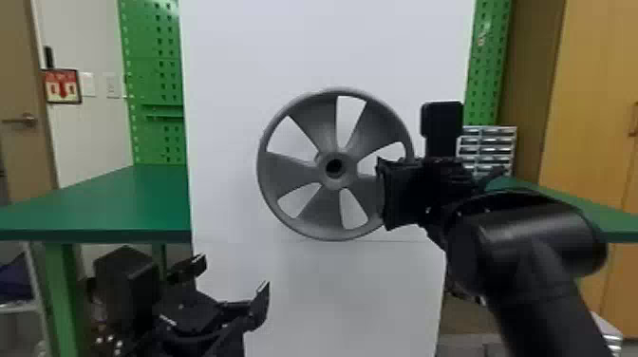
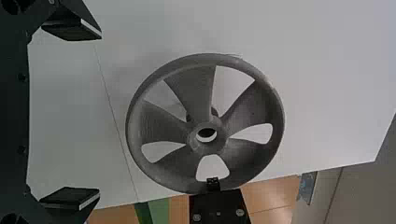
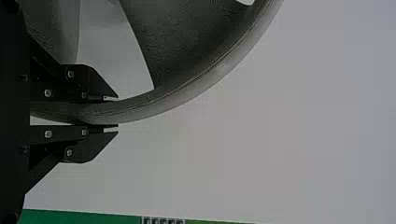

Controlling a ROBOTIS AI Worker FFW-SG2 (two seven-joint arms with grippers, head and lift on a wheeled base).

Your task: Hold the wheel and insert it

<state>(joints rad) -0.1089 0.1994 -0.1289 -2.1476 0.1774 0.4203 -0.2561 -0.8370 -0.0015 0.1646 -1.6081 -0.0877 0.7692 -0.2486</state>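
The grey wheel, spoked with a round hub hole, stands upright before the white panel. At its right rim is my right gripper. In the right wrist view the right gripper is shut on the rim of the wheel, one finger on each side. My left gripper is low at the left in the head view, below the wheel, its fingers wide apart. The left wrist view has the left gripper open and holding nothing, with the wheel beyond its fingertips.
A tall white panel stands behind the wheel. Green tabletops extend on both sides of it. A small drawer cabinet is at the right, beyond the right arm, and perforated green boards flank the panel.
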